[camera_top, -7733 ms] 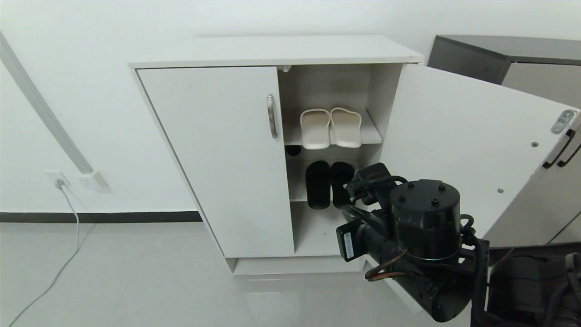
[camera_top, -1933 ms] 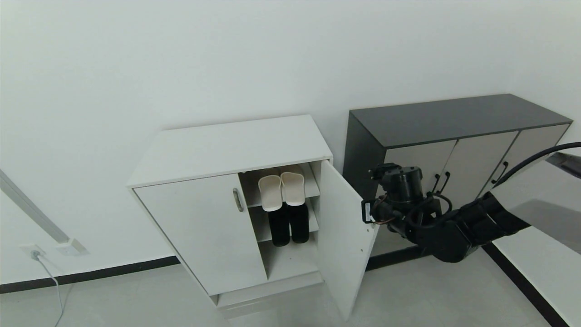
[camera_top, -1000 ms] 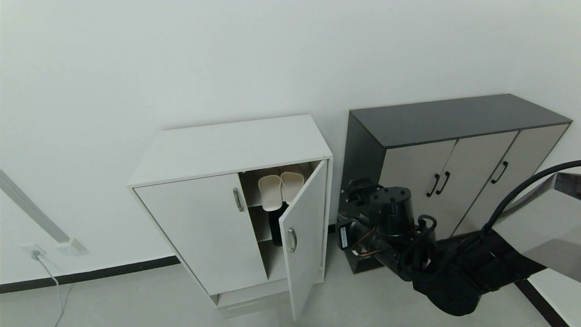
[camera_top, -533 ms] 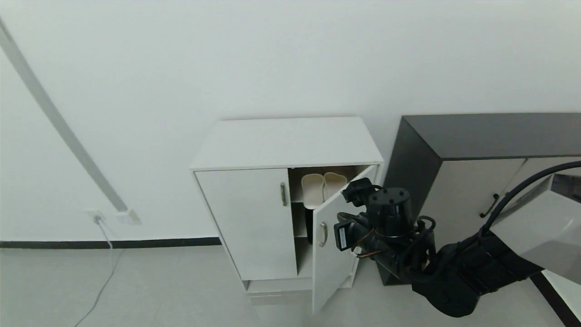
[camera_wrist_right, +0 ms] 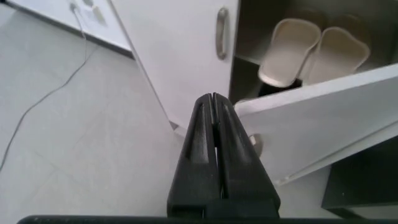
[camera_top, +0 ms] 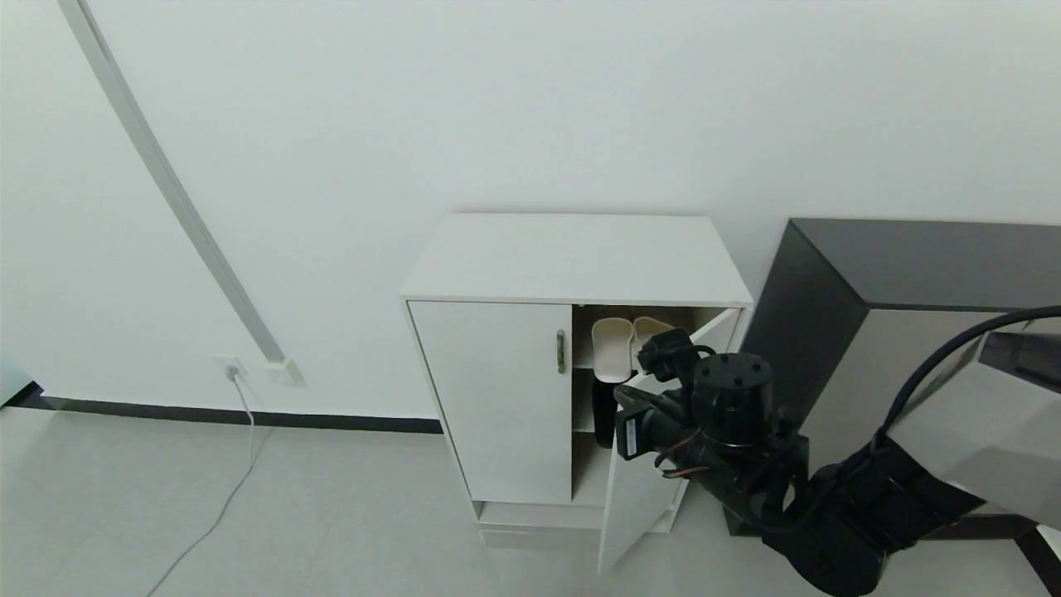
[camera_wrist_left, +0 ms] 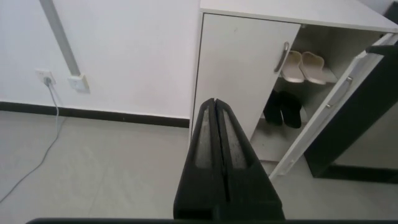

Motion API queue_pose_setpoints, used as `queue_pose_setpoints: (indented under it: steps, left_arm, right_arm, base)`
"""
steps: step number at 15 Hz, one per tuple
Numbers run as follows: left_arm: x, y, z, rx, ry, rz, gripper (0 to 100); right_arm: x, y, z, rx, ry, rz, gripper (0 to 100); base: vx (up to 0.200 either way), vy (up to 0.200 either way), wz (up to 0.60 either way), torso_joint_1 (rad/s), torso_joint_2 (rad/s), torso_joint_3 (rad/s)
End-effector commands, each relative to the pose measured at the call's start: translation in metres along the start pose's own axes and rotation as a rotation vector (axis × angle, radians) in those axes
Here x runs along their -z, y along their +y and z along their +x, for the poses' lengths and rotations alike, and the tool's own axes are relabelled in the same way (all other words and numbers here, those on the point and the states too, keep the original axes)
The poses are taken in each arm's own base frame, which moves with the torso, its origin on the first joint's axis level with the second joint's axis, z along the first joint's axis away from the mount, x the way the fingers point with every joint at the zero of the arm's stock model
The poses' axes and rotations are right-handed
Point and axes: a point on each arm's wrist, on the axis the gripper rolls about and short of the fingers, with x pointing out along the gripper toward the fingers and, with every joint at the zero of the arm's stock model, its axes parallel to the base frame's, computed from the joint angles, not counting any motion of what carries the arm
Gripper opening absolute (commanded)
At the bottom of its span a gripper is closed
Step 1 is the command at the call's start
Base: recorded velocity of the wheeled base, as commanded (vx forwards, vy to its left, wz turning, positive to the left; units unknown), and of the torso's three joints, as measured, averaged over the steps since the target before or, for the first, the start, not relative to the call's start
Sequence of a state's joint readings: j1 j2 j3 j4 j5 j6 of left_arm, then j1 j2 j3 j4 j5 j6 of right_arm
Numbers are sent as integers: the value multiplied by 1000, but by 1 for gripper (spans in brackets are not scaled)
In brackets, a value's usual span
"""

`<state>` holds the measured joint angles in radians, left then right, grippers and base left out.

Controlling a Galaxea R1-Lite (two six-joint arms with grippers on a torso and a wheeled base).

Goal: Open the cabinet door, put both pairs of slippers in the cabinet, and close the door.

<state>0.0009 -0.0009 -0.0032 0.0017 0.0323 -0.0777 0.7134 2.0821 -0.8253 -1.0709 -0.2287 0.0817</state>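
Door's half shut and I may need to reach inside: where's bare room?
Free: the bottom shelf under the black slippers, and the floor between cabinet and cable. Crowded: around the beige slippers above, and where the right gripper sits by the half-open right door.

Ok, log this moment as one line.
door part open | white slippers, black slippers in cabinet | right gripper shut by door | left gripper shut

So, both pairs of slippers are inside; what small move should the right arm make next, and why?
Probably press the right door inward with the shut right gripper until it meets the cabinet. The beige slippers and the black slippers already lie on their shelves, but this door stands ajar, while the left door is shut.
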Motion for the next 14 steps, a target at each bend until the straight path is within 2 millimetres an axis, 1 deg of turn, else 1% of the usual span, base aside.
queue_pose_setpoints:
  steps: [1,2,4,5,8,10,11,13,14]
  left_arm:
    - [0,0,0,-1,2,0,0]
    - [0,0,0,1,1,-1,0]
    - [0,0,0,2,1,1,0]
    - [0,0,0,2,1,-1,0]
    - [0,0,0,4,1,-1,0]
    - [0,0,0,2,1,-1,0]
    - [0,0,0,1,1,-1,0]
    - [0,0,0,1,1,-1,0]
    - [0,0,0,1,1,-1,0]
  right_arm:
    - [-2,-9,-19,-13,16,-1,0]
    - [2,-12,-30,-16,38,-3,0]
    - [14,-18,-52,-13,87,-12,0]
    - [22,-22,-65,-9,104,-15,0]
    - [40,-30,-85,1,121,-19,0]
    - [47,-32,-90,4,150,-24,0]
    - [48,-32,-89,3,154,-24,0]
    - [54,-32,-82,7,171,-25,0]
    - [56,-33,-75,16,174,-24,0]
  base:
    - [0,0,0,0,0,0]
    - [0,0,0,0,0,0]
    - [0,0,0,0,0,0]
    - [200,0,0,7,-2,2]
    - [200,0,0,-7,-1,4]
    - [0,0,0,0,0,0]
    - [0,0,0,0,0,0]
    - [0,0,0,0,0,0]
    - [0,0,0,0,0,0]
